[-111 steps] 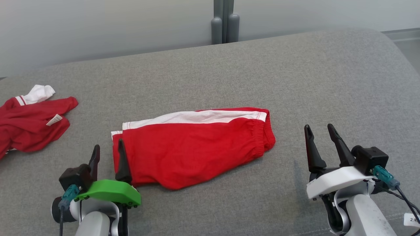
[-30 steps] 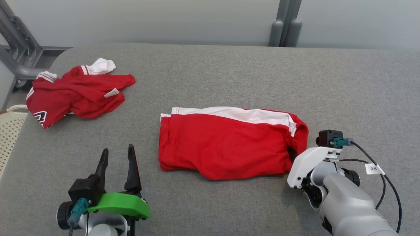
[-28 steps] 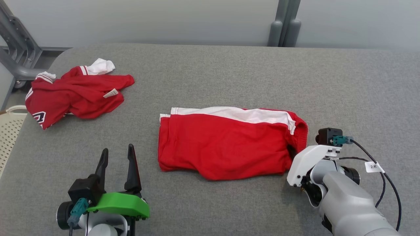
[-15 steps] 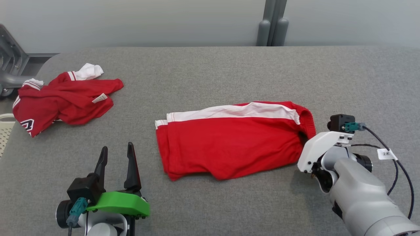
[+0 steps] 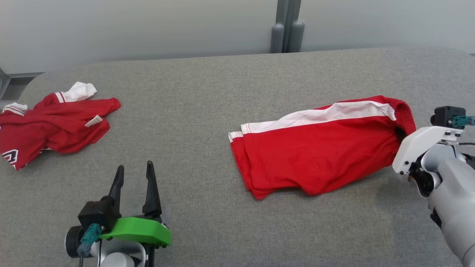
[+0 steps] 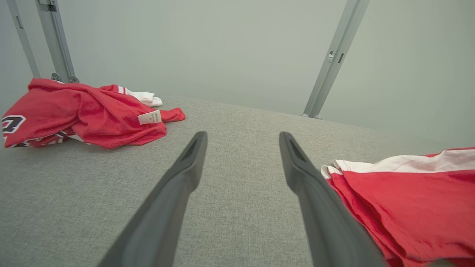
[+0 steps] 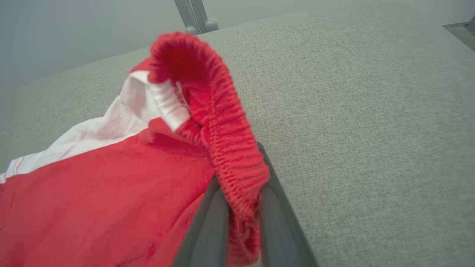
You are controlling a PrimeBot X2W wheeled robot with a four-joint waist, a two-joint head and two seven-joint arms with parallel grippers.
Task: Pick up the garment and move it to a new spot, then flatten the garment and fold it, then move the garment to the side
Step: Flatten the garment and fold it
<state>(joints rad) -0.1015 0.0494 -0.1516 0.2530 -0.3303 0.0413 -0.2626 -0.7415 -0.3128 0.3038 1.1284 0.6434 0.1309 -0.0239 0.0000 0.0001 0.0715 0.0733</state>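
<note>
The left gripper (image 6: 243, 136) hovers with fingers spread over the grey bench (image 6: 74, 193). Red shorts (image 6: 408, 200) lie just beside one finger. A crumpled shirt (image 6: 81, 115) sits by the far left edge.

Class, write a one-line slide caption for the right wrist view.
The right gripper, jaws shut, pinches the waistband of red shorts over a grey table.

Crumpled red jersey (image 5: 55, 126) at the left end of the grey padded surface (image 5: 193, 111), twin posts (image 5: 286, 27) beyond its far edge.
</note>
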